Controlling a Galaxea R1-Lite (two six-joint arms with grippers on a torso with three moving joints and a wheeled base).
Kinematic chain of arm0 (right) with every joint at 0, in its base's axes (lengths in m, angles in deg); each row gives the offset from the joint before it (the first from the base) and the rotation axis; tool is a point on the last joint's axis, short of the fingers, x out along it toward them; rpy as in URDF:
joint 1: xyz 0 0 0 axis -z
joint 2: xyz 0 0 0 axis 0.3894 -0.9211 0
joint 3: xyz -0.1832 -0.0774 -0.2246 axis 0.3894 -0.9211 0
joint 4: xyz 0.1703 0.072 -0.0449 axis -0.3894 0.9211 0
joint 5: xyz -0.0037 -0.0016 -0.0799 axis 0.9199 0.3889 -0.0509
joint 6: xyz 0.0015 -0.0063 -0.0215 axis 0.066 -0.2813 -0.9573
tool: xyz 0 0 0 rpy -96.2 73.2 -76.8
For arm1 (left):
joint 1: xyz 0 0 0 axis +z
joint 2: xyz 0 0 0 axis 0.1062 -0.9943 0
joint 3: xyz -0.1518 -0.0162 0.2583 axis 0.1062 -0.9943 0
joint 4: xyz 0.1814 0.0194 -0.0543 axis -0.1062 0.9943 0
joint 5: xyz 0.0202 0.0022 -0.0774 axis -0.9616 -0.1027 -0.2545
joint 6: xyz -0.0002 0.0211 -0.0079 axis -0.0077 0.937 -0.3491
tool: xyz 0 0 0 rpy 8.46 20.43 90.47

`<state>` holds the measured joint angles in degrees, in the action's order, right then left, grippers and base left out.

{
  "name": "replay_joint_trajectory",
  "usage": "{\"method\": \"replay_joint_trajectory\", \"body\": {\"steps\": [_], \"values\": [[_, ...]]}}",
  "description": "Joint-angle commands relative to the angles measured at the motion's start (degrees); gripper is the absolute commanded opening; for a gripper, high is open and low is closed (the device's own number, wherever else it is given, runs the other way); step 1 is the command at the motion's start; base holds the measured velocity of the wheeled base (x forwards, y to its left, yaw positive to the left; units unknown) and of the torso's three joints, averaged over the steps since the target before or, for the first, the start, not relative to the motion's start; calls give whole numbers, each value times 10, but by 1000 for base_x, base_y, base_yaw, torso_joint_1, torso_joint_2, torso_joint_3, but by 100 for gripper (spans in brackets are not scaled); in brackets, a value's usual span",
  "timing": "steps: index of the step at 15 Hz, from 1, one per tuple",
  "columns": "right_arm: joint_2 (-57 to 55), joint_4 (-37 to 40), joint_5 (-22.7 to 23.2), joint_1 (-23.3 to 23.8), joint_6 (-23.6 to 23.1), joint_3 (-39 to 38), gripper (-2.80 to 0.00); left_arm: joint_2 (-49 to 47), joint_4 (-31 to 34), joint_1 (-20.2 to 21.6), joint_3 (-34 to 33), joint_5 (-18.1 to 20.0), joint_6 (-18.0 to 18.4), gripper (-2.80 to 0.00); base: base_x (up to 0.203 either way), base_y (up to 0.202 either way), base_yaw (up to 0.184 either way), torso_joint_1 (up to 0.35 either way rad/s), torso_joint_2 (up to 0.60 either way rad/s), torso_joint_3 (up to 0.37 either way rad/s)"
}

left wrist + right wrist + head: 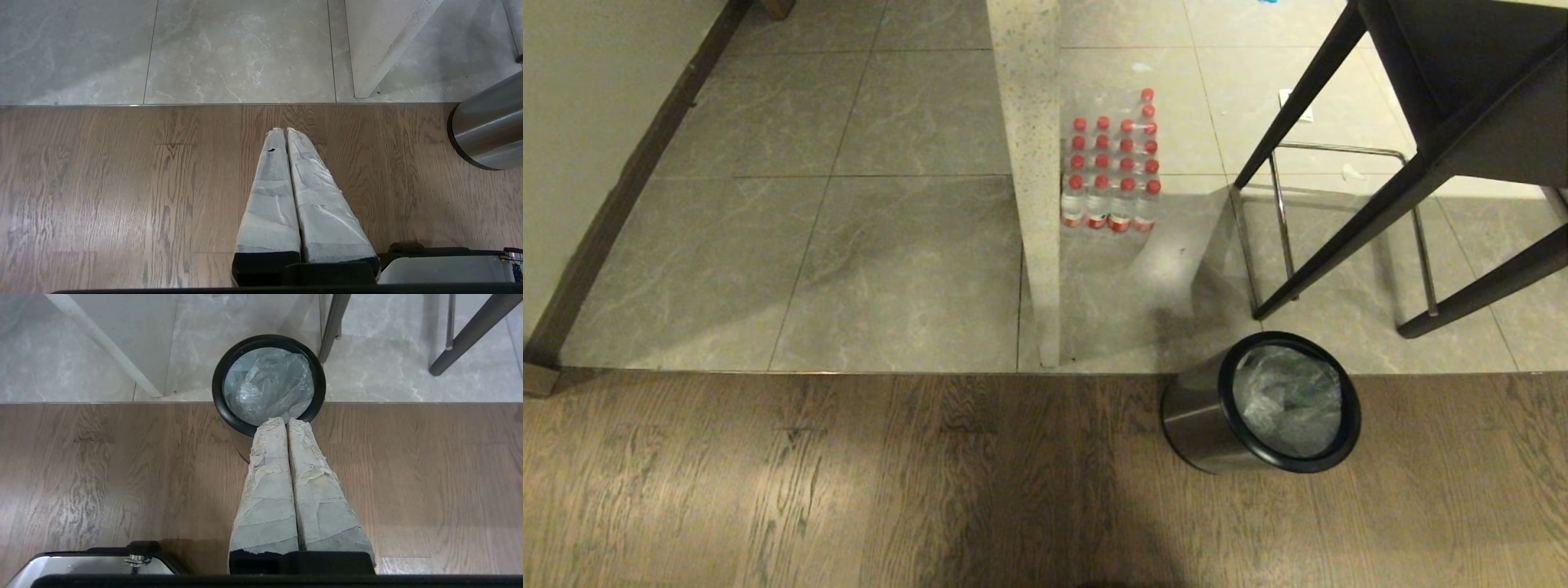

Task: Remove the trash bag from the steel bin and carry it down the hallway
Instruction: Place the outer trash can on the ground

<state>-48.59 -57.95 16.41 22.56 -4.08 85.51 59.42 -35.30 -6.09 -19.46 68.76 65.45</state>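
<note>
The steel bin (1262, 404) is standing lower right of the frame at the wood-tile edge, holding the trash bag (1286, 400). The left gripper (285, 131) and right gripper (285, 421) are hanging clenched, empty.

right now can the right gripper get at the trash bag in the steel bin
Probably yes. The right gripper, shut and empty, points straight at the steel bin, and the trash bag lies exposed in its open top, no lid on it. The stool legs stand beyond the bin, not between. The gripper must open first.
</note>
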Motion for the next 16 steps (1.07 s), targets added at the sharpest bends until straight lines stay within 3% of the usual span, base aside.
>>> {"method": "replay_joint_trajectory", "body": {"steps": [1,5,9,13,16], "values": [[0,4,0,0,-1,-6,-280,0,0,0,0,0,0,-280,0,0,0,0,0,0],[-10,33,1,-1,1,26,-280,-1,0,0,0,0,0,-280,0,0,0,0,0,0],[-147,215,32,-4,24,168,-280,0,0,0,0,0,0,-280,0,0,0,0,0,0],[-358,256,66,-10,73,247,-280,0,-1,0,-1,0,0,-280,0,0,0,0,0,0],[-561,223,70,-9,129,305,-280,-1,0,0,-1,0,0,-280,0,0,0,0,0,0]]}}
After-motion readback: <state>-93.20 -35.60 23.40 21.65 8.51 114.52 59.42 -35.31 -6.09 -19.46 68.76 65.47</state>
